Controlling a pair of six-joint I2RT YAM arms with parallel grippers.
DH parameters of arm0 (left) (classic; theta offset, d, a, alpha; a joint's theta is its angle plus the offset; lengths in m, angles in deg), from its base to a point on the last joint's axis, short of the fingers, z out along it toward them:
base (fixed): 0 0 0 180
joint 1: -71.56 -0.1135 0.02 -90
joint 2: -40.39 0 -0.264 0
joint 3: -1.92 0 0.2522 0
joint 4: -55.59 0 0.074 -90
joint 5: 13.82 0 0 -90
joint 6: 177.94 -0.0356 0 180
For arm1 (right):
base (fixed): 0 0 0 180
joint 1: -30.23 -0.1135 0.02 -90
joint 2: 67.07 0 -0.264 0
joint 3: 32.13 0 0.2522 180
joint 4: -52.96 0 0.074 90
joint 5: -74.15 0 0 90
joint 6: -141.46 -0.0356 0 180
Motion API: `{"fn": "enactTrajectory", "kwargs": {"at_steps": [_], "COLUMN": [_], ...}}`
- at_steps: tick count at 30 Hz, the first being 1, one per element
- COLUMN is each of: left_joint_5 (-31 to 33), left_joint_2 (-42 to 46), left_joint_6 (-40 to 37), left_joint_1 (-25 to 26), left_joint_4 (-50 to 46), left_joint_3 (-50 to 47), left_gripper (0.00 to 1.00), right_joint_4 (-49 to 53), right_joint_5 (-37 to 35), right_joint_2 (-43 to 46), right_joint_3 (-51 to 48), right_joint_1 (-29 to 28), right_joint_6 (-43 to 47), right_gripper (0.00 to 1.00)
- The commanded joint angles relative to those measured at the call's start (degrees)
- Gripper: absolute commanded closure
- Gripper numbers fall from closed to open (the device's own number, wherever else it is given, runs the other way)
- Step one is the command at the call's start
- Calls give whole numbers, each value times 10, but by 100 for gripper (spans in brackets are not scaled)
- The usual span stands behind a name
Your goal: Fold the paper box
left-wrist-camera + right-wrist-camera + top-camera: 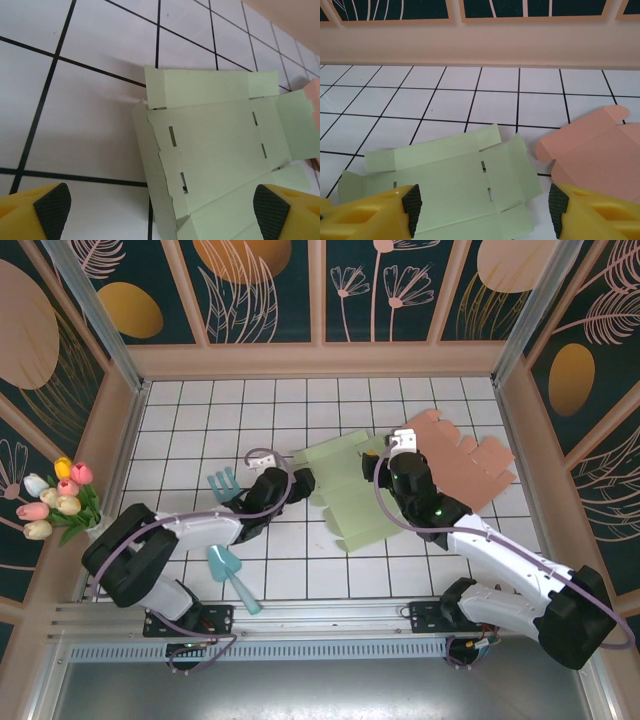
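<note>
While the green paper box point(350, 502) lies mostly flat and unfolded near the centre of the tiled table point(200, 410), left gripper point(160, 207) sits at its 9 o'clock edge, jaws spread wide, holding nothing. Right gripper point(482, 205) hovers over the box's 2 o'clock side, jaws well apart, empty. Pink blank point(470, 465) lies just beside the box at 2 o'clock.

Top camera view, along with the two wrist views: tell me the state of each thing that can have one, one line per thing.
green box blank: unfolded, lying open on the table
pink box blank: unfolded, lying flat
left pincer: open, above the green box blank, holding nothing
right pincer: open, above the green box blank, holding nothing
teal scoop: lying on the table, untouched
</note>
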Motion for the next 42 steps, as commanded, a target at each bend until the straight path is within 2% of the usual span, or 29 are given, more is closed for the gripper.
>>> {"fn": "enactTrajectory", "kwargs": {"at_steps": [1, 4, 7, 13, 14, 16, 17, 20, 22, 28, 31, 35, 39, 42], "left_joint_5": [27, 46, 48, 38, 34, 29, 35, 46, 14, -85, -113, -119, -119, -129], "left_joint_2": [-33, -61, -89, -136, -136, -131, -127, -111, -96, -38, -12, 4, 5, 13], "left_joint_6": [-13, -15, -17, -24, -32, -60, -79, -157, -221, -368, -413, -463, -502, -525], "left_joint_1": [2, 2, 2, 2, 2, 2, 2, 2, 2, 2, 2, 2, 2, 2], "left_joint_4": [-30, -35, -45, -30, -14, 34, 51, 77, 122, 323, 380, 436, 519, 560], "left_joint_3": [37, 54, 75, 102, 102, 95, 95, 111, 106, 3, -45, -89, -136, -164], "left_gripper": [5, 8, 16, 46, 53, 75, 100, 100, 100, 100, 100, 100, 100, 100], "right_joint_4": [-15, -17, -18, -16, -18, -20, -25, -25, -7, 154, 234, 328, 411, 428], "right_joint_5": [9, 10, 14, 19, 22, 31, 39, 74, 106, 174, 216, 198, 229, 266], "right_joint_2": [9, 8, 9, 8, 6, 0, -6, -29, -52, -135, -162, -192, -204, -192], "right_joint_3": [-17, -21, -20, -21, -21, -18, -14, 19, 57, 253, 313, 348, 374, 374], "right_joint_1": [2, 3, 3, 3, 3, 4, 5, 10, 12, 23, 30, 36, 58, 87], "right_joint_6": [-12, -12, -13, -11, -10, 0, 9, 62, 116, 283, 400, 529, 623, 674], "right_gripper": [30, 29, 29, 29, 29, 29, 28, 26, 25, 26, 27, 29, 33, 36]}}
